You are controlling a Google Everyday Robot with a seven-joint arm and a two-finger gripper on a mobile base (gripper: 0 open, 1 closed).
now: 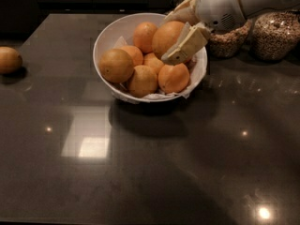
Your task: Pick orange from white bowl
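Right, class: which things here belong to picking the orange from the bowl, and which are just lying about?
Job: white bowl; orange; gripper, shut on it above the bowl.
Lying about: other oranges in the bowl; loose orange, far left; grain jars.

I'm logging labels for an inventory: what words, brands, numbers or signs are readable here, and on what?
None: no readable text shows in this view.
The white bowl, the two glass jars and the dark countertop bear no visible lettering.
The gripper, closed on the orange just above the bowl, shows no marking either.
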